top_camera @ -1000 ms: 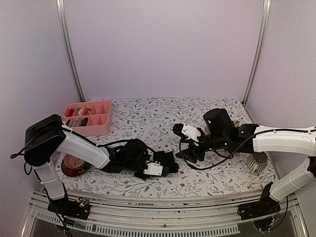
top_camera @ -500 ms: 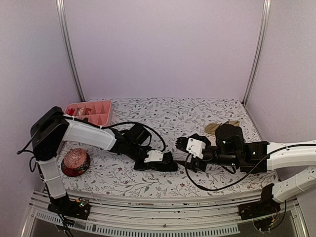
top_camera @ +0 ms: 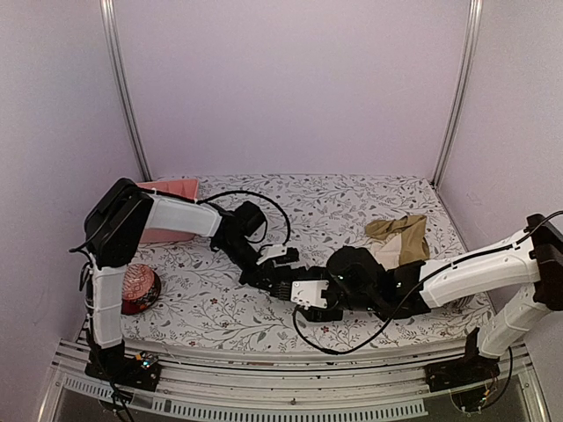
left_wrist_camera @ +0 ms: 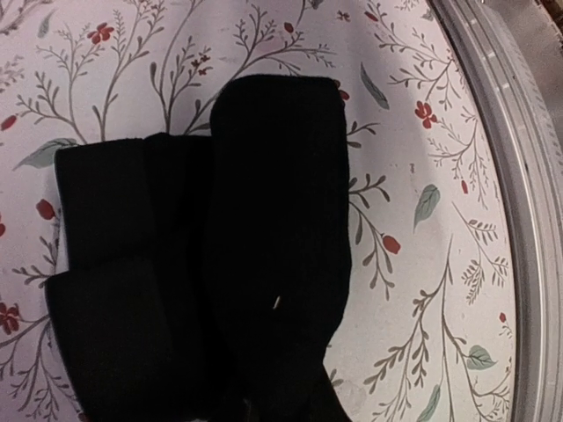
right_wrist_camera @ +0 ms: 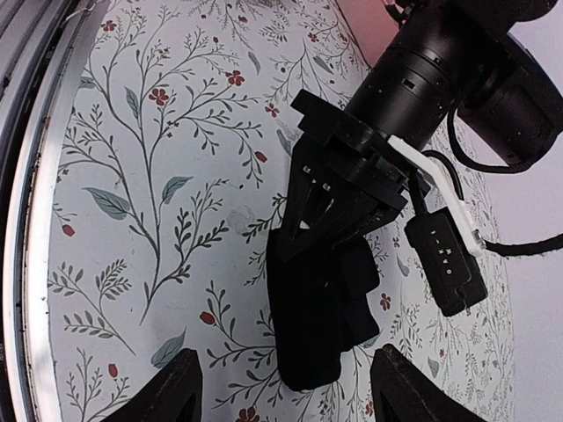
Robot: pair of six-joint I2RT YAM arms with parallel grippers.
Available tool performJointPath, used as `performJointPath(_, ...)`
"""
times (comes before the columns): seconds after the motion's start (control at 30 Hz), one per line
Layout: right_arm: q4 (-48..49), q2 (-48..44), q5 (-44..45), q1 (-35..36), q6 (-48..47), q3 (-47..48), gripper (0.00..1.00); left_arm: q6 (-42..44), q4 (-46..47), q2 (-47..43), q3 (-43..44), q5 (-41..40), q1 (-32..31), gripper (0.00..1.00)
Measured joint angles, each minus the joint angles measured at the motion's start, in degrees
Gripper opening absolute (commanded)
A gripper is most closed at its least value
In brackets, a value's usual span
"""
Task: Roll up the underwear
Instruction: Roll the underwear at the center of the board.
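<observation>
The black underwear [left_wrist_camera: 264, 220] lies folded into a thick bundle on the flowered table, also in the right wrist view [right_wrist_camera: 321, 316]. My left gripper [right_wrist_camera: 297, 236] has its fingers drawn together on the bundle's far end; in its own view the fingers are lost against the black cloth. My right gripper [right_wrist_camera: 283, 352] is open, its fingertips [right_wrist_camera: 176, 387] standing wide on either side of the bundle's near end, not touching it. In the top view both grippers [top_camera: 280, 277] [top_camera: 303, 303] meet at front centre. The tan underwear [top_camera: 396, 233] lies crumpled at the back right.
A pink divided tray [top_camera: 171, 189] stands at the back left, partly behind the left arm. A dark red bowl [top_camera: 136, 286] sits at the front left. The table's metal front rail [left_wrist_camera: 519, 220] runs close to the bundle. Cables loop over the table.
My left gripper has stayed closed on the black bundle at front centre. My right arm has swung left and low to it, uncovering the tan underwear.
</observation>
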Motion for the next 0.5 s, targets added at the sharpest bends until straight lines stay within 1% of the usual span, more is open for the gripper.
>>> performJointPath(0.1,-0.09,3.8,0.61,0.02,-1.2,2.01,0.64,-0.46,-1.55,1.11,1.01,2.23,1.16,0.0)
performJointPath(0.2,0.04,8.09,1.84,0.04,-2.54,3.85,0.59,-1.11,-2.58,1.66,1.64,3.1,1.57,0.0)
performJointPath(0.33,0.04,13.86,4.39,-0.02,-4.15,5.6,0.55,-1.36,-3.76,2.27,2.54,3.65,1.75,0.0)
performJointPath(0.5,0.26,17.7,6.01,-1.36,-5.57,6.91,0.56,-1.4,-4.42,2.49,2.89,3.85,1.84,0.0)
